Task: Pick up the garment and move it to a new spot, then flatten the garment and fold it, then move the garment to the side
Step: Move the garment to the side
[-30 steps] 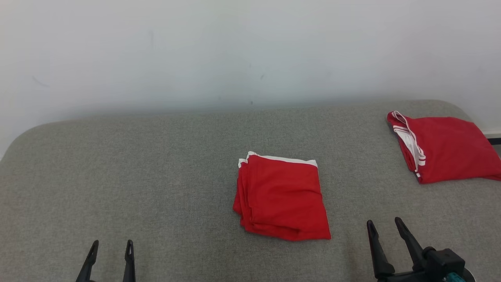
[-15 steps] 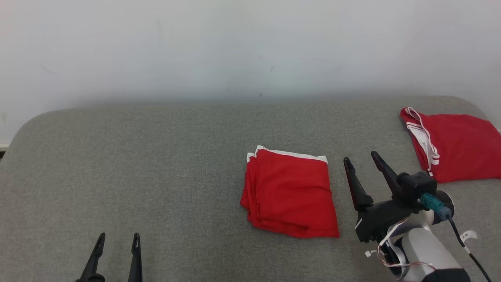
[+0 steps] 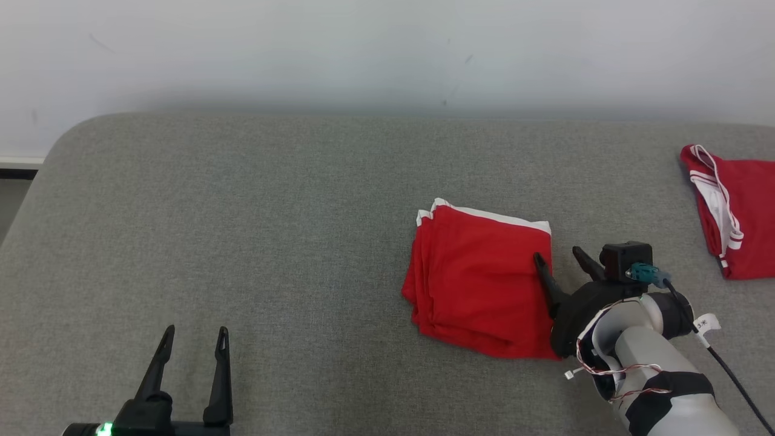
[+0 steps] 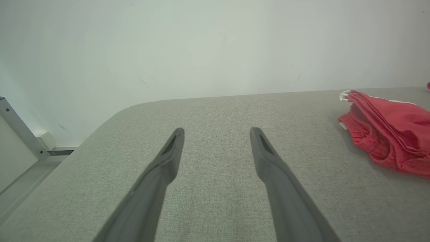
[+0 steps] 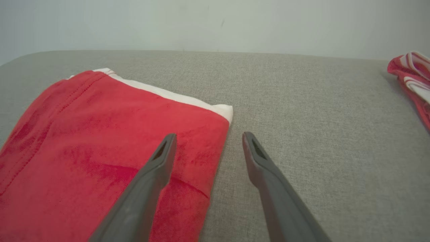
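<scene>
A red garment (image 3: 478, 284) with a white band along its far edge lies folded into a rectangle on the grey padded surface (image 3: 272, 212). My right gripper (image 3: 557, 254) hangs open at the garment's right edge. In the right wrist view the left finger of that gripper (image 5: 209, 135) is over the red cloth (image 5: 100, 141) and the right finger is over bare surface. My left gripper (image 3: 197, 330) stands open near the front left, well apart from the garment. Between the fingers of the left gripper (image 4: 217, 129) there is nothing, and the garment (image 4: 389, 127) lies off to the right.
Another red garment (image 3: 738, 212) with white striped trim lies at the far right edge, also seen as a red bundle (image 5: 411, 74) in the right wrist view. A white wall (image 3: 387, 48) runs behind the surface. The surface's rounded left corner is at the far left.
My right arm has reached forward and left, bringing its open gripper to the garment's right edge. The head camera has shifted, so the whole picture has moved. The garments lie as before.
</scene>
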